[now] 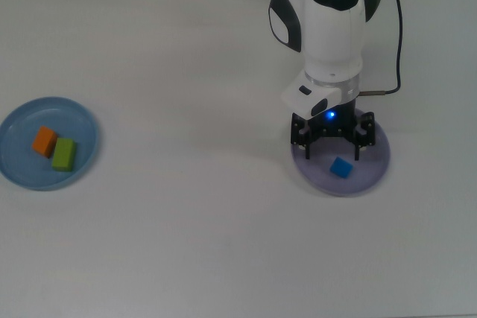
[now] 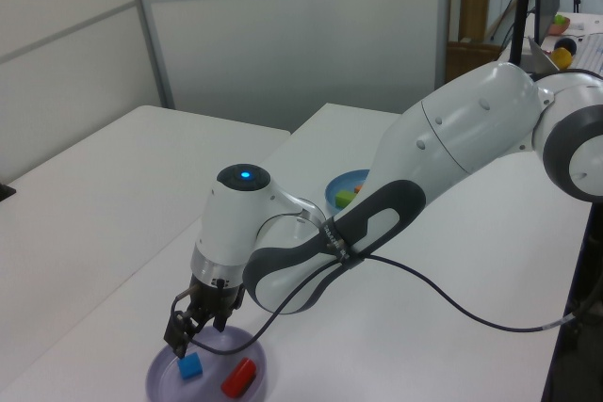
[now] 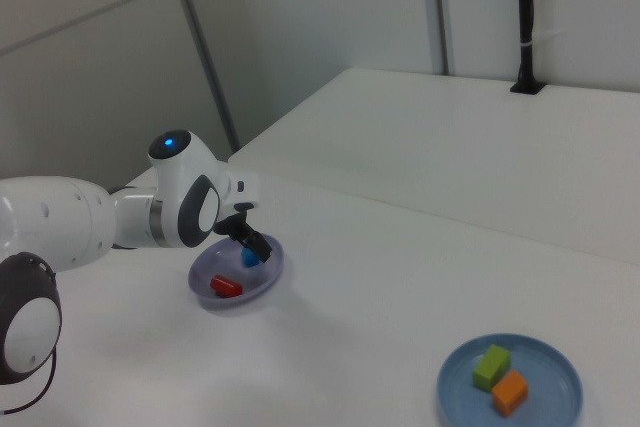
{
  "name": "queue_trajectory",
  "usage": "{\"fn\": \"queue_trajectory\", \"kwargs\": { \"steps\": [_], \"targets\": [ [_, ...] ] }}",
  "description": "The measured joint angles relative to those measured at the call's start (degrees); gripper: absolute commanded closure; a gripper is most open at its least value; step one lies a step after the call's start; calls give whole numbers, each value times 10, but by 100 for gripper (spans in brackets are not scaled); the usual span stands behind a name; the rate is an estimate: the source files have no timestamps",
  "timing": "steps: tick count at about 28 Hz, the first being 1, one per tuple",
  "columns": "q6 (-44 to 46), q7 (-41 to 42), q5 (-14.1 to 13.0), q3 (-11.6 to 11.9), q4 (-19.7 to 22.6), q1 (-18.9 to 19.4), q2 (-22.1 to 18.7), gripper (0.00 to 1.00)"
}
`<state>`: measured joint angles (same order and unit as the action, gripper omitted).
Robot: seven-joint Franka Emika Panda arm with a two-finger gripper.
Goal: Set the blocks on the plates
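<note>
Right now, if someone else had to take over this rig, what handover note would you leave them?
Gripper: jaws open, empty, hovering over the purple plate.
Blue cube: lying free on the purple plate, clear of the jaws.
Red block: on the same plate; hidden under the arm in the top view.
Orange block and green block: side by side on the blue plate.
Done: all four blocks sit on plates, two on each.
Left: probably only lifting the arm clear; no block shows on the bare table.
</note>
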<state>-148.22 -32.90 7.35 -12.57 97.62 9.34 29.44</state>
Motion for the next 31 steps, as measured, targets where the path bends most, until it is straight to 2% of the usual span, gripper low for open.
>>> {"fn": "queue_trajectory", "kwargs": {
  "steps": [6,11,15,22,26,31],
  "targets": [
    [37,0,0,6,-9,-2,-10,0],
    [161,2,12,41,-21,-6,-51,0],
    [269,28,19,66,-24,-26,-101,0],
    [387,99,17,71,-24,-76,-179,0],
    [413,113,5,71,-17,-88,-219,0],
    [423,143,0,73,13,-92,-264,0]
  ]
}}
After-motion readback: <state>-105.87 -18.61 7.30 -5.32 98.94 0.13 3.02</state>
